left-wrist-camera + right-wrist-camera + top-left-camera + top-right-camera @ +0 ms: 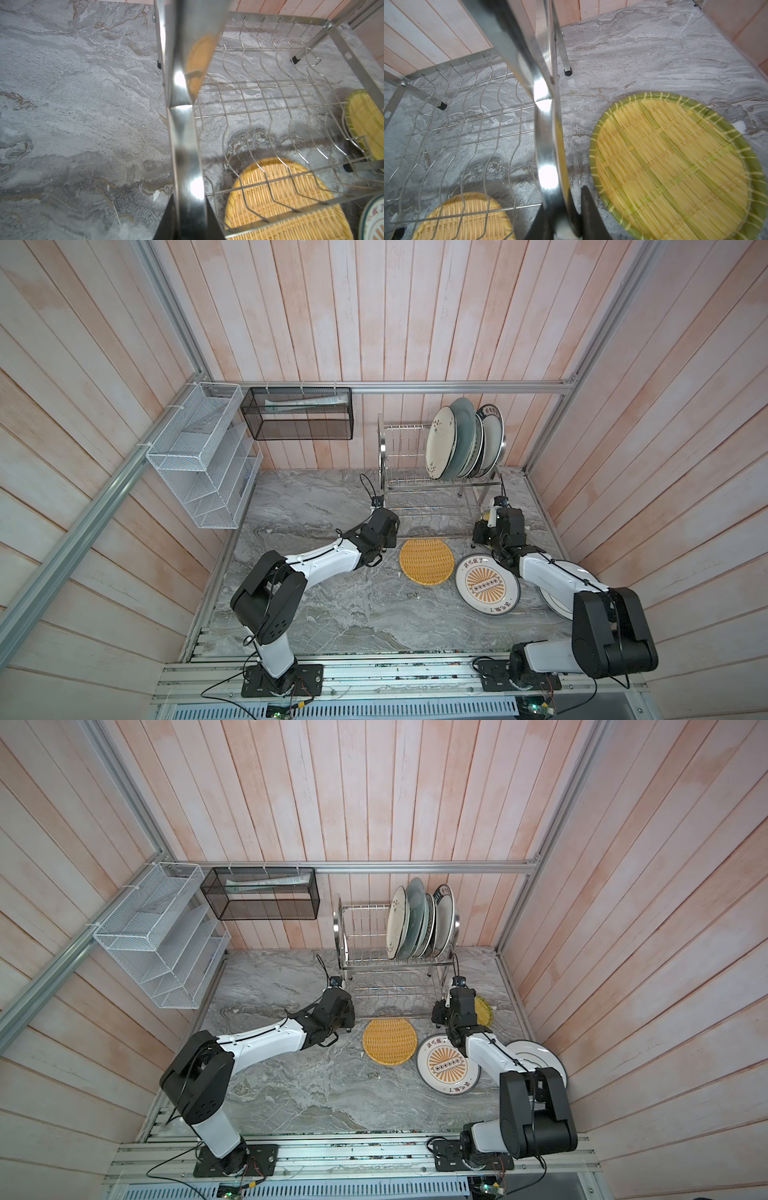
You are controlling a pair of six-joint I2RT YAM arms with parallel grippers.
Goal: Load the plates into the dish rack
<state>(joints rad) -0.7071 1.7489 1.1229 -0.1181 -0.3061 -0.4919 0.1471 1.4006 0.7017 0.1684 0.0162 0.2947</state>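
Clamping left end effector (390, 529) and right end effector (481, 533) on the dish rack (415, 489), probably to drag it nearer the plates (427, 561).

— Where is the left gripper (188, 209)?

— At the left side frame of the dish rack (381, 448), which stands at the back of the table (332, 605). The right gripper (564, 207) is at the rack's right side frame.

— And between them?

— The rack's lower tier, with a woven plate (427, 561) flat on the table just in front of it.

— Higher up?

— The upper tier, with a row of plates (442, 443) standing on edge at its right end (above and behind the right gripper).

— Outside the right gripper?

— A second woven plate (675, 166), flat on the table just to its right. Nearer that arm's base lies a lettered plate (486, 584), just beside the first woven one. Right of it, another plate (544, 1054) lies partly under the arm.
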